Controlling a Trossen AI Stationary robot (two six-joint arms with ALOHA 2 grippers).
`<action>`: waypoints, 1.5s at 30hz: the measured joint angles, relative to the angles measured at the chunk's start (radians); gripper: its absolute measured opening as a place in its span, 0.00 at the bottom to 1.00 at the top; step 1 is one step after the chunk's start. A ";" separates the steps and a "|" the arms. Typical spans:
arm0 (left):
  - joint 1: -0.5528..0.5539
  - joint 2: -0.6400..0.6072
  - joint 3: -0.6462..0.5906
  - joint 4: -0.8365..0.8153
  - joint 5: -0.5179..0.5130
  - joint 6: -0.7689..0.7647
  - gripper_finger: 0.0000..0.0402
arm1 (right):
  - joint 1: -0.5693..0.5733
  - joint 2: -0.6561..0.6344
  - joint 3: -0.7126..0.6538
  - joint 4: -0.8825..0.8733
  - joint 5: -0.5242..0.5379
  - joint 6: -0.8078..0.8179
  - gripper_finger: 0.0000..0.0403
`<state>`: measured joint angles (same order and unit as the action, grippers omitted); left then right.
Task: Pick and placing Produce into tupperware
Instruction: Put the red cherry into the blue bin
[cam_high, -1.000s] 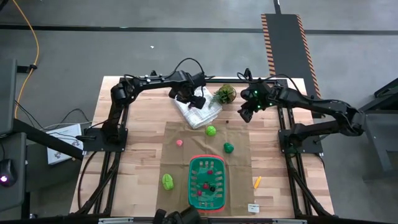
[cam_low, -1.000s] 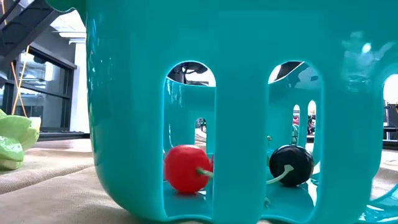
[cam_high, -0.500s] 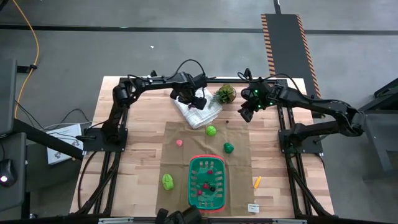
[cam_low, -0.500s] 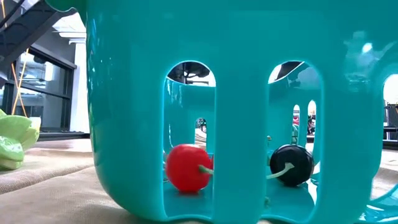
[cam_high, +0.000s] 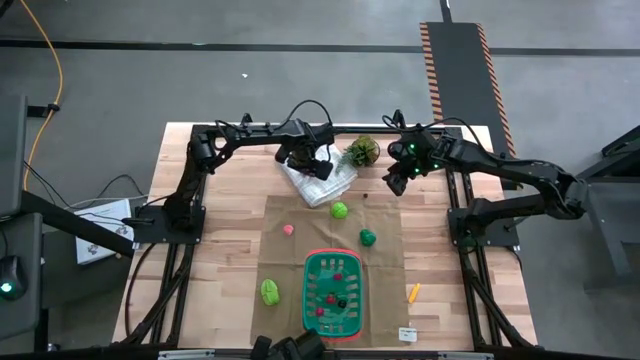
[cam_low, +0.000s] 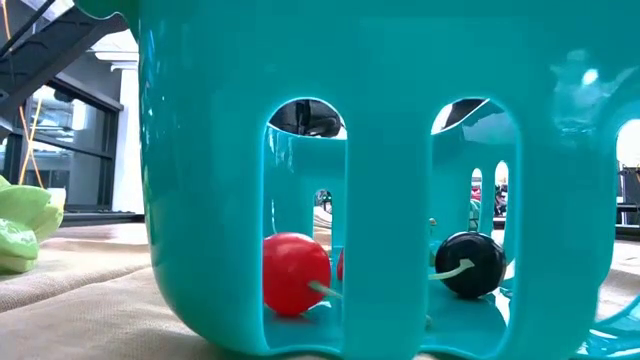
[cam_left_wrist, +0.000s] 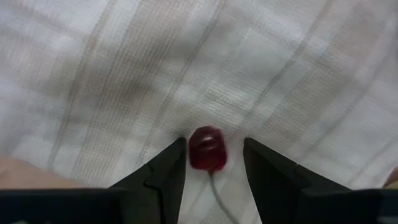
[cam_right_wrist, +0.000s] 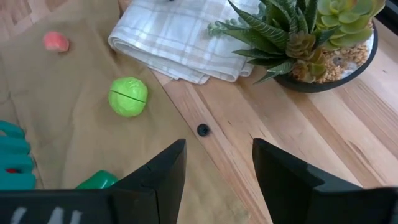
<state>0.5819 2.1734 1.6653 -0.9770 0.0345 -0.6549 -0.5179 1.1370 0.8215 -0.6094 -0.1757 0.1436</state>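
Meanwhile, several pieces already lie in the basket. The left claw hovers open over the cloth, a cherry between its fingers. Right claw waits open; other produce remains outside.

We note the wooden table — tan mat central, white cloth and potted plant at 12, orange piece at 4.

**Off-task items on the table**

A folded white plaid cloth lies near the table's far edge, just beside a potted succulent. A tan mat covers the wooden tabletop. A small white label sits near the front.
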 joint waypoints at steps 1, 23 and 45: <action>0.000 0.000 0.000 -0.003 0.000 0.000 0.38 | 0.000 0.000 0.000 0.000 0.000 0.006 0.44; 0.000 0.000 0.000 0.009 -0.009 0.003 0.26 | 0.000 0.000 0.000 0.016 0.009 0.013 0.44; 0.002 -0.002 0.118 -0.122 0.114 0.136 0.12 | 0.000 0.000 0.000 0.016 0.009 0.008 0.44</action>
<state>0.5840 2.1712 1.7831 -1.0991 0.1483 -0.5191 -0.5179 1.1370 0.8215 -0.5938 -0.1670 0.1521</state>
